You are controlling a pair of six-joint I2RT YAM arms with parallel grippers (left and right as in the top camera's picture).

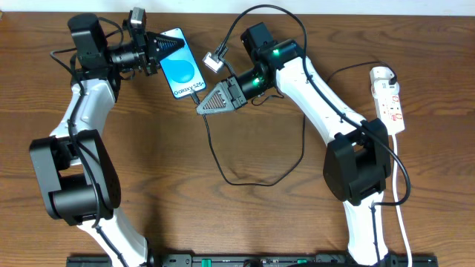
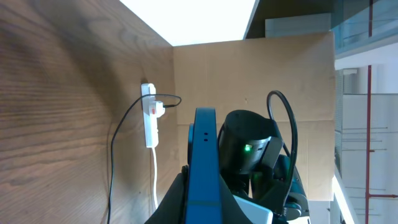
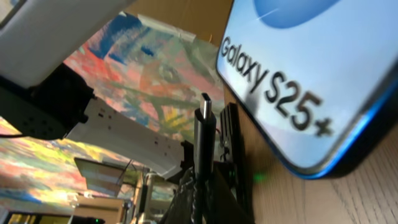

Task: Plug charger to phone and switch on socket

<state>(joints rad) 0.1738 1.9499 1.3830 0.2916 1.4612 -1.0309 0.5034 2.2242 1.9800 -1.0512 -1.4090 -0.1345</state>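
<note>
Plug tip: small black plug (image 3: 204, 115) of the long thin black charger cable (image 1: 223, 167) stands right at the right wrist lens. It is just beside the bottom edge of the slim blue-screened phone (image 3: 311, 81) and not seated in it.
Right pincer: the right pincer (image 1: 204, 105) is clamped on that plug, nose aimed at the phone's lower end.
Left pincer: the left pincer (image 1: 169, 46) is closed on the phone's top end. The left wrist view shows the phone edge-on between the fingers. It is held up in the air above the brown wooden table (image 1: 282, 222).
Socket: the white elongated socket strip with red markings (image 1: 390, 96) lies far right, well apart from both pincers. The cable's other end runs to it, and its switch state is unreadable.
Risk one: the port is hidden, so alignment is unconfirmed; a push off-line would likely scrape the phone's edge or bend the tip.
Risk two: with only one end held, a push along the phone could slide it through the left pincer.
Risk three: the plug could twist in the narrow grip, and the loose cable loop may drag on the way to the switch.
</note>
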